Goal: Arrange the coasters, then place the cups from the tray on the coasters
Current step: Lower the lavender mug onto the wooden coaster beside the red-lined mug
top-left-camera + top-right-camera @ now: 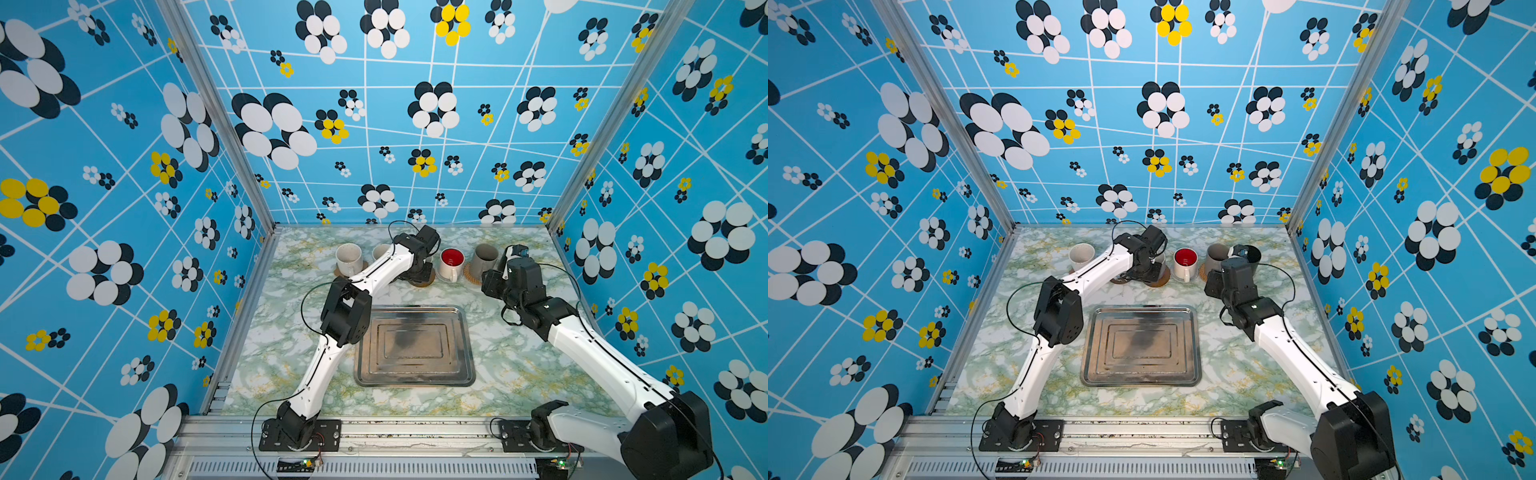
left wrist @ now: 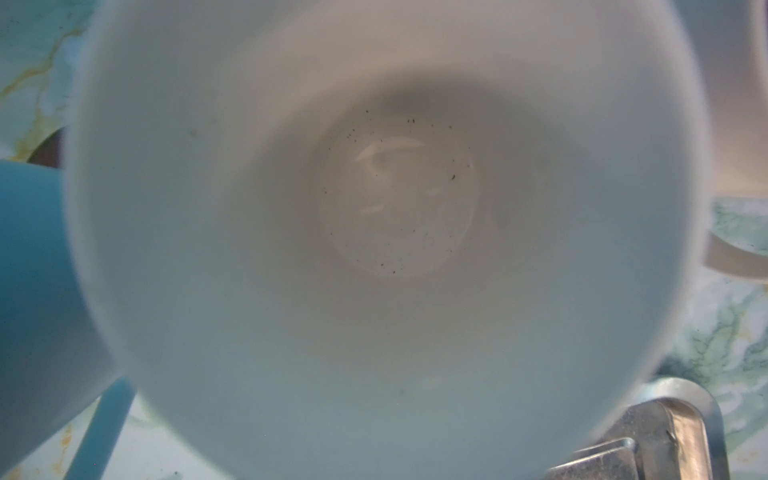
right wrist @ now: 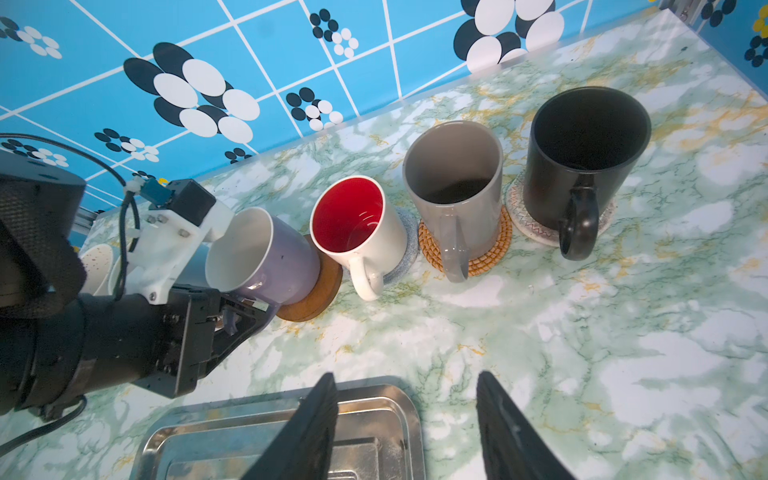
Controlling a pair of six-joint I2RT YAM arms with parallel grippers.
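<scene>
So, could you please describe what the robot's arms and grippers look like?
The left arm and right arm have white links with black joint housings. Thin black cables loop beside them. The right gripper has black wedge-shaped fingers; the left gripper is black with a white camera bracket.

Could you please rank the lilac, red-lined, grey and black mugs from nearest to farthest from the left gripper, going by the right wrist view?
1. Lilac mug, its handle in the left gripper.
2. White mug with red inside, next in the row.
3. Grey mug, one place further.
4. Black mug, at the row's far end.
</scene>
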